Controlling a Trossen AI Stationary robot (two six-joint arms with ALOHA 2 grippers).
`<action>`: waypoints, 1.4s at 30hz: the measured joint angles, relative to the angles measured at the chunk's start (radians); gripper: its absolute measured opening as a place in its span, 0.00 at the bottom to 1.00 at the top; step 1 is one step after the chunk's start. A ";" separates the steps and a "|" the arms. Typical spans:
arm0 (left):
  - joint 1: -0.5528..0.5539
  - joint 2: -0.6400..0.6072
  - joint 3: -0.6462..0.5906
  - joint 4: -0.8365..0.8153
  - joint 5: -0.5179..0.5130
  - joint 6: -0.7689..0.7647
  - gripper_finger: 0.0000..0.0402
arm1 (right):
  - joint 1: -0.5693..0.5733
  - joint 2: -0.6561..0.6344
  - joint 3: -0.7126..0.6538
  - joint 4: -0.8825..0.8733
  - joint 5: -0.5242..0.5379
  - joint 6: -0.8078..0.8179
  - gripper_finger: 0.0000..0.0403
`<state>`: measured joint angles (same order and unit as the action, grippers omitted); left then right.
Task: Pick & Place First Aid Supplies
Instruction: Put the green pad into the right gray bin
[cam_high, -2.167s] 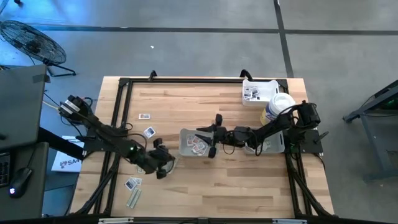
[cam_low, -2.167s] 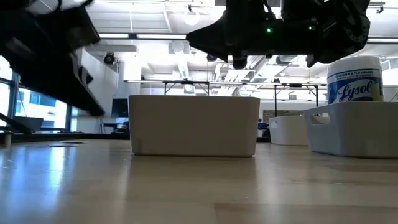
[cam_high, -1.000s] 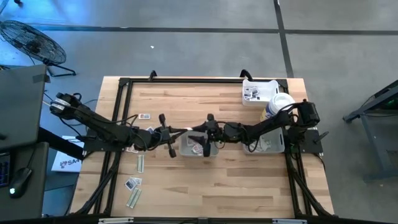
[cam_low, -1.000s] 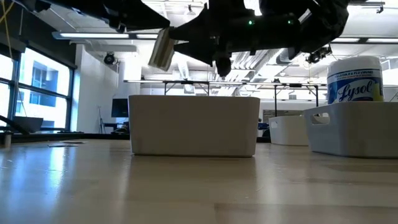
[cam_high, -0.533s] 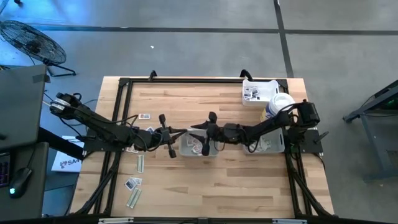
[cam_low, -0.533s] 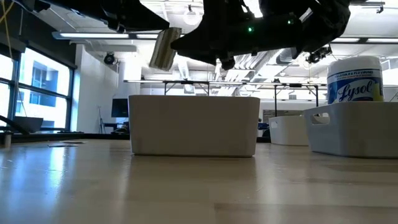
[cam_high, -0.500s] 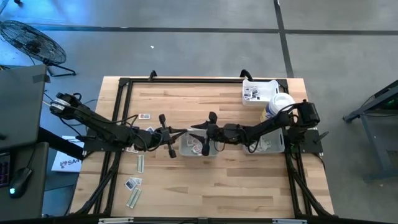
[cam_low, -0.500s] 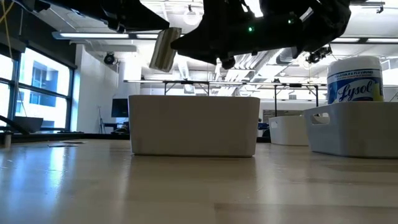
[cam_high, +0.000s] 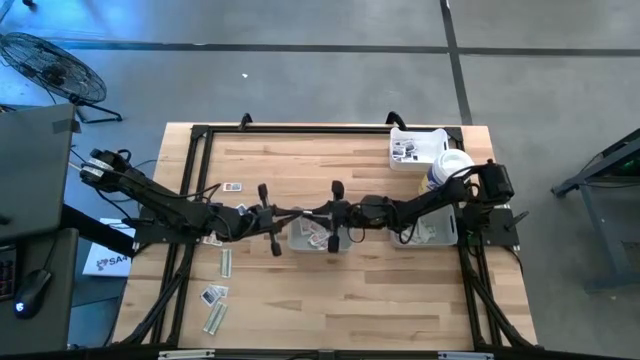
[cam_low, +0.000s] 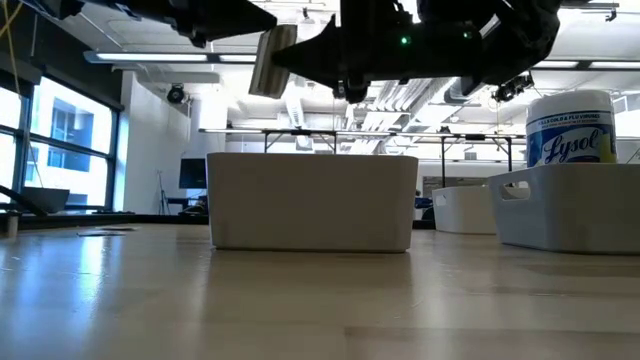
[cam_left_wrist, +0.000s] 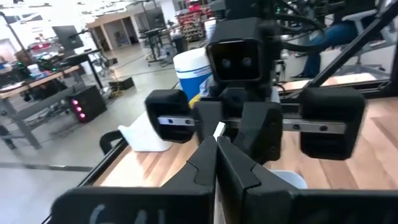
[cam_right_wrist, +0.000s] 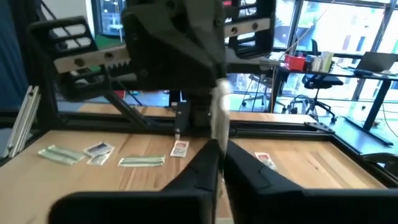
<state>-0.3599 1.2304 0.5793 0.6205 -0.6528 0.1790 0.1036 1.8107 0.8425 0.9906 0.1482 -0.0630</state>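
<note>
High view: wooden table (cam_high: 380, 170), grey floor; both grippers (cam_high: 303, 215) pinched on 1 strip (cam_low: 271, 60) above tray (cam_high: 318, 240).

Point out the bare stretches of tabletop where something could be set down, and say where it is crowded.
Free: the far strip of the table, left of the corner tray, and the near strip right of the loose packets. Crowded: the middle, where both grippers meet above the centre tray, and the right-hand tray.
</note>
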 joint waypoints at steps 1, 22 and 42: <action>0.000 0.000 0.000 -0.002 -0.004 0.000 0.00 | 0.000 0.000 0.000 -0.007 0.000 -0.004 0.03; -0.016 -0.111 -0.001 -0.255 0.004 -0.081 0.39 | 0.092 -0.398 0.000 -0.900 0.219 0.018 0.00; -0.013 -0.122 -0.001 -0.399 -0.121 -0.229 0.39 | 0.079 -0.790 -0.125 -1.970 0.007 0.846 0.00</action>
<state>-0.3729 1.1084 0.5781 0.2218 -0.7742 -0.0498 0.1829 1.0206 0.7177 -0.9791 0.1550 0.7825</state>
